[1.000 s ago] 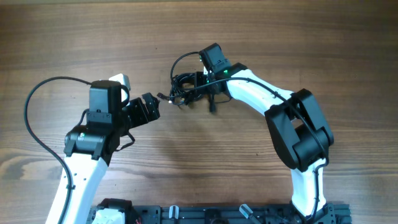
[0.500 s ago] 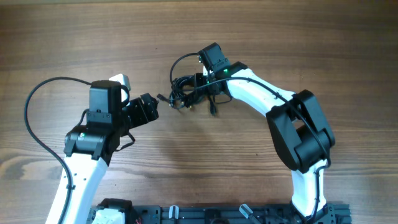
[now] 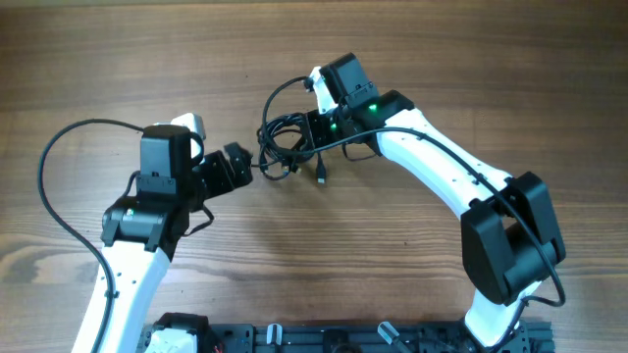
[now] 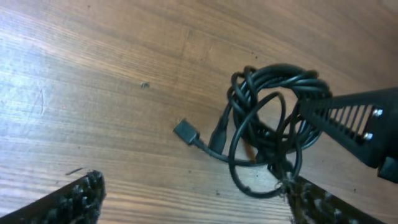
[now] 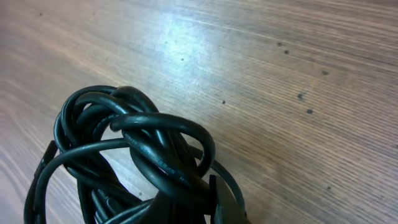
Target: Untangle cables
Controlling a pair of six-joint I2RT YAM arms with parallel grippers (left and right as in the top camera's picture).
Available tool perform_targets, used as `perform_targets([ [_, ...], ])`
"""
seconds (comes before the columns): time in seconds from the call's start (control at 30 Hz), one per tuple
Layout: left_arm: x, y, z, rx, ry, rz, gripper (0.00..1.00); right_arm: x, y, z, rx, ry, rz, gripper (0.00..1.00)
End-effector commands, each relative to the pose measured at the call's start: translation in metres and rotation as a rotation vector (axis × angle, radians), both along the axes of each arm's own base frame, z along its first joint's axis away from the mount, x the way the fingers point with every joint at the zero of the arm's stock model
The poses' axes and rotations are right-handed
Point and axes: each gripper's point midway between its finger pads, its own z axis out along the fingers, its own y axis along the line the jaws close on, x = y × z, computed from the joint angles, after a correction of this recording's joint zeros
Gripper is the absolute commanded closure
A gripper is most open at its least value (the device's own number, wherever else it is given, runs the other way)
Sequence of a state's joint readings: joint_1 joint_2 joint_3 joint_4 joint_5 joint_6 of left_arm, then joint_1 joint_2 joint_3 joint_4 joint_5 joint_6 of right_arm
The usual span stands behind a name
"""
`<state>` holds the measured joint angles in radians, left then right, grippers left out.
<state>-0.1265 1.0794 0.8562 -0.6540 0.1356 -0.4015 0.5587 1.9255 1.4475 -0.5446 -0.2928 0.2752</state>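
Observation:
The cables point(image 3: 282, 145) are a knotted bundle of thin black cords at mid-table. My right gripper point(image 3: 316, 127) is shut on the bundle's right side; in the right wrist view the coils point(image 5: 134, 155) fill the lower left and wrap its finger point(image 5: 230, 205). Several plugs hang below. My left gripper point(image 3: 242, 164) is open just left of the bundle. In the left wrist view the bundle point(image 4: 273, 118) lies ahead with a loose plug point(image 4: 185, 130), and its lowest loop reaches my left gripper's fingertip.
A thick black arm wire point(image 3: 59, 186) arcs over the table at the far left. The wooden table point(image 3: 442, 59) extends on all sides. A black rail point(image 3: 343, 338) runs along the front edge.
My right gripper has carried the bundle a little left, toward my left gripper, and its loops have spread wider. The right arm's elbow has swung right. The left arm has not moved.

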Motion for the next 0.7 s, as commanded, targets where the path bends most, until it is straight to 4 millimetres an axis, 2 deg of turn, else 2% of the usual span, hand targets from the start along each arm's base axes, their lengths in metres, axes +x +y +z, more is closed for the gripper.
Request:
perform_targets([
  [0.0,0.011,-0.005,0.014,-0.018,-0.056,-0.012,0.0,-0.01,0.006,0.029,0.056,-0.037,0.086,0.96],
  [0.13,0.014,-0.005,0.018,-0.046,-0.068,0.019,0.0,-0.017,0.001,0.055,0.065,-0.082,0.12,0.96],
  [0.27,0.022,-0.006,0.019,-0.06,-0.082,0.025,0.0,-0.029,-0.007,0.098,0.134,-0.148,0.181,0.96],
  [0.37,0.031,-0.016,0.018,-0.146,-0.084,-0.026,0.0,-0.036,-0.011,0.115,0.179,-0.162,0.226,0.96],
  [0.47,0.04,-0.03,0.019,-0.262,-0.087,-0.104,0.02,-0.04,-0.014,0.117,0.202,-0.144,0.239,0.96],
  [0.6,0.042,-0.036,0.011,-0.298,-0.054,-0.13,0.05,-0.044,-0.012,0.12,0.234,-0.132,0.264,0.96],
  [0.67,0.04,-0.042,0.014,-0.31,-0.067,-0.178,0.06,-0.045,-0.012,0.12,0.239,-0.129,0.268,0.96],
])
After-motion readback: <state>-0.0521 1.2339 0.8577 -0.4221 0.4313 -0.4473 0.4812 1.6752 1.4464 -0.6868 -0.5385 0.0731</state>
